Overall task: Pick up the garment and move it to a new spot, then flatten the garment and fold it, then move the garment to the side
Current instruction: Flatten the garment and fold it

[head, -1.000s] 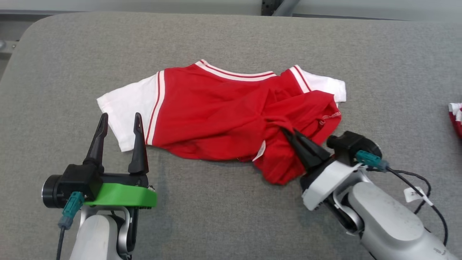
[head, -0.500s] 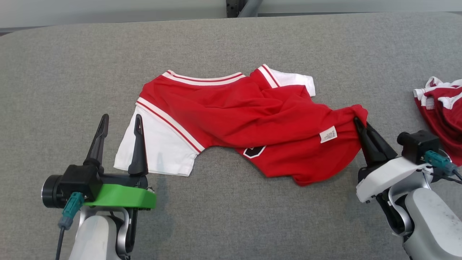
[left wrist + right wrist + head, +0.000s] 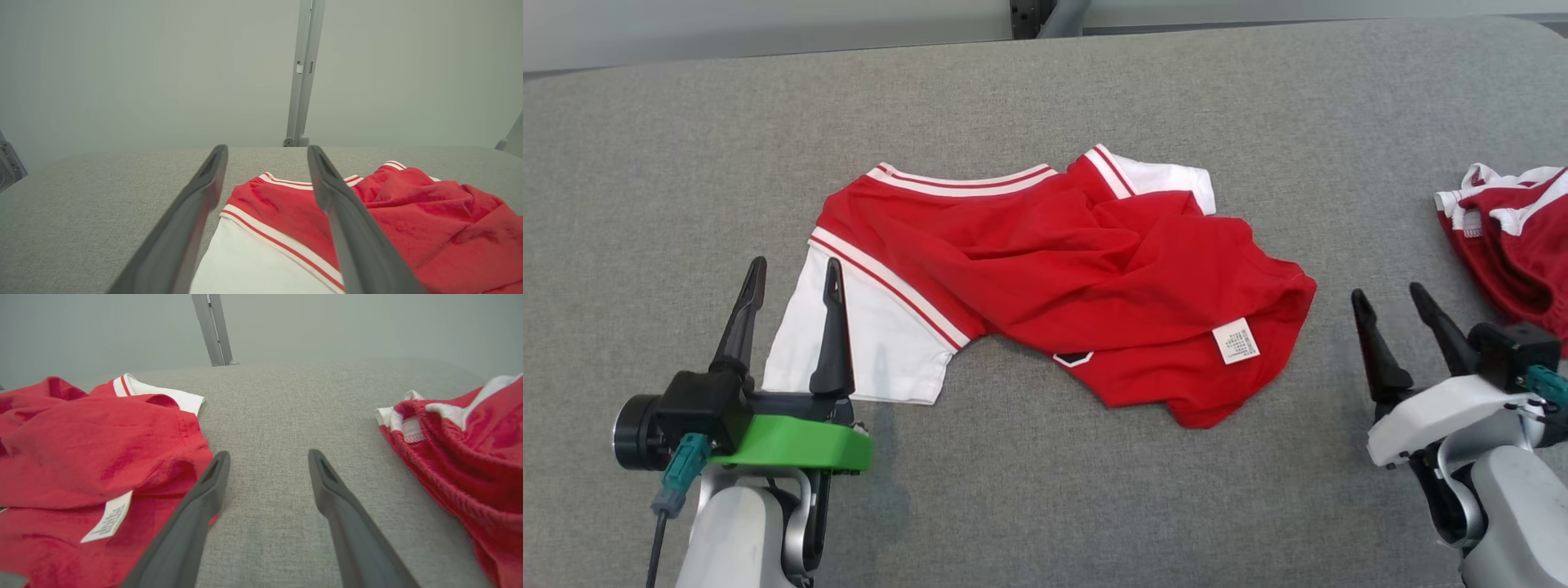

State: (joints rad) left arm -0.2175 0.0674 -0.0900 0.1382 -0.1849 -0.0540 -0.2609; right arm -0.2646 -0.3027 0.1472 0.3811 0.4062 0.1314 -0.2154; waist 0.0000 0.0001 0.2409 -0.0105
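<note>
Right pincer [image 3: 1385,291] stands open and empty, just right of the shirt's [image 3: 1078,278] bunched hem. Left pincer [image 3: 795,263] is open too, holding nothing, poised at the edge of the white sleeve [image 3: 866,343]. The shirt lies crumpled mid-counter [image 3: 1045,106], so flattening looks to be the step: best nip the hem corners low and draw them apart and toward the robot, keeping clear of the second garment [image 3: 1511,237] at far right. Red body, white sleeves, striped trim; lower half twisted over, label [image 3: 1235,340] showing
</note>
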